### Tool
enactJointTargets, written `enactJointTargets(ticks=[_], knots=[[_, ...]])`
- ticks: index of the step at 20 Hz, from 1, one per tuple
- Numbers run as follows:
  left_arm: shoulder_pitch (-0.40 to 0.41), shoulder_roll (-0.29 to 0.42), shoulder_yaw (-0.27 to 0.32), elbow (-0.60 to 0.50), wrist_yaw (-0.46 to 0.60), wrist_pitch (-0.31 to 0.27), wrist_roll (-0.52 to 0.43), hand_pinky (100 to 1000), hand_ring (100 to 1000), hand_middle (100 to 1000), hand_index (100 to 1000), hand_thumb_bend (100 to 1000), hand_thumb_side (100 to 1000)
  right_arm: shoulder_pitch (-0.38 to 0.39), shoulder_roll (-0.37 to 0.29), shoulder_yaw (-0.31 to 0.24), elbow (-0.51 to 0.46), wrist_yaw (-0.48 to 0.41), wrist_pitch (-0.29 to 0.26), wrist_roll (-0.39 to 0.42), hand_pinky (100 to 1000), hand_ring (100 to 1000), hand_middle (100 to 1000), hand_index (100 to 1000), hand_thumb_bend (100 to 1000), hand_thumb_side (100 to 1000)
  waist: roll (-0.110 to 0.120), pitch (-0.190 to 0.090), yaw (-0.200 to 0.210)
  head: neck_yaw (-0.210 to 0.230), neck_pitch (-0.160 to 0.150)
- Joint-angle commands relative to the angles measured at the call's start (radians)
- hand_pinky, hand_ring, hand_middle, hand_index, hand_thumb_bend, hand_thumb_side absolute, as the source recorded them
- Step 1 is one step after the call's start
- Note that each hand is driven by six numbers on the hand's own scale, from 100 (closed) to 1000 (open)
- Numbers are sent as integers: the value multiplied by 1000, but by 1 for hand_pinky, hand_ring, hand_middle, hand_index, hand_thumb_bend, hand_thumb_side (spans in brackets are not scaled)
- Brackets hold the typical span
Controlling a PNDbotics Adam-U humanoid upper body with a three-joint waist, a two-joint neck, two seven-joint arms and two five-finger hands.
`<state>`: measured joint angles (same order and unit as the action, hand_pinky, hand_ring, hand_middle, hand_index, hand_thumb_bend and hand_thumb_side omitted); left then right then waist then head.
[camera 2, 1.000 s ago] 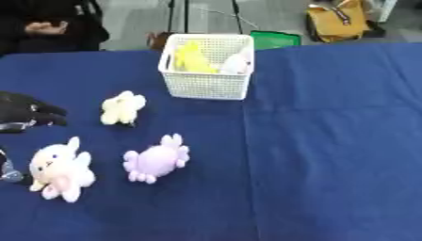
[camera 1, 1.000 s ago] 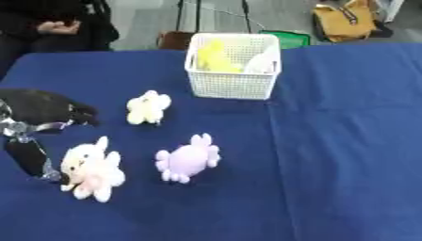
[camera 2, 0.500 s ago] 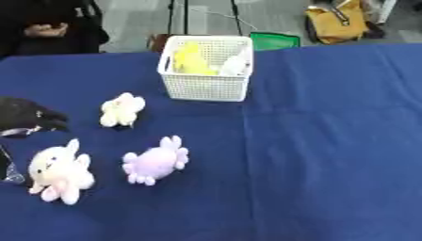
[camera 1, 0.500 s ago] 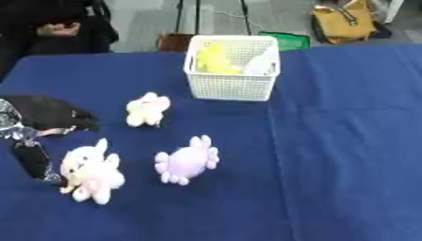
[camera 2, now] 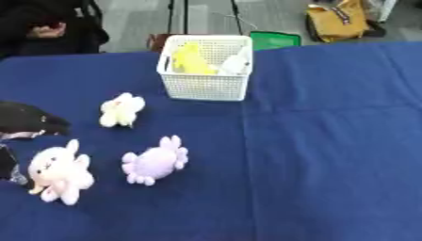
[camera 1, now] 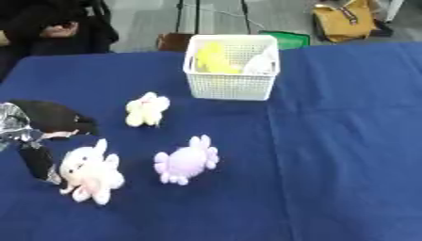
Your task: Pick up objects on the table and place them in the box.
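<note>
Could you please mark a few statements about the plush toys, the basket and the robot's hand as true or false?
1. The white basket already holds a yellow item. True.
2. The purple plush lies inside the basket. False: it lies on the blue table, nearer the camera than the basket.
3. The left hand shows at the left edge, beside the white-and-pink plush. True.
4. The pale yellow plush is stacked on the purple one. False: they lie apart on the cloth.
5. The right hand is reaching for the basket. False: it shows in neither view.
</note>
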<state>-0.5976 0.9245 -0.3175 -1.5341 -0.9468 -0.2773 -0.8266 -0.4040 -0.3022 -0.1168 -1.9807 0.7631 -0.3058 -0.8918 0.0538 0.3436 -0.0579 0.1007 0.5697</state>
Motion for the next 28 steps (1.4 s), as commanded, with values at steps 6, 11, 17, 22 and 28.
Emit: enactJointTargets(ticks=[6, 11, 17, 22, 28], knots=[[-23, 17, 3, 37, 38, -76, -80, 981, 971, 988, 1000, 778, 470, -10, -9, -8, -19, -16, -23, -15, 736, 688, 576, 784, 100, 876, -1, -14, -2, 4, -10], [-27, 2, -3, 68, 25, -85, -80, 981, 968, 985, 1000, 776, 474, -11, -7, -9, -19, -20, -25, -15, 736, 686, 575, 784, 100, 875, -4, -14, -4, 5, -13], [-38, -16, -10, 108, -1, -96, -80, 979, 970, 985, 1000, 750, 476, -13, -5, -9, -19, -24, -26, -15, 736, 687, 575, 783, 100, 875, -5, -13, -8, 7, -17], [-48, -28, -12, 136, -22, -105, -80, 980, 981, 985, 1000, 751, 473, -13, -5, -11, -19, -26, -28, -15, 736, 687, 575, 783, 100, 876, -6, -12, -10, 9, -18], [-59, -41, -4, 132, -12, -113, -80, 938, 936, 907, 871, 673, 531, -12, -4, -13, -19, -31, -28, -15, 736, 687, 575, 784, 100, 872, -8, -11, -10, 9, -15]])
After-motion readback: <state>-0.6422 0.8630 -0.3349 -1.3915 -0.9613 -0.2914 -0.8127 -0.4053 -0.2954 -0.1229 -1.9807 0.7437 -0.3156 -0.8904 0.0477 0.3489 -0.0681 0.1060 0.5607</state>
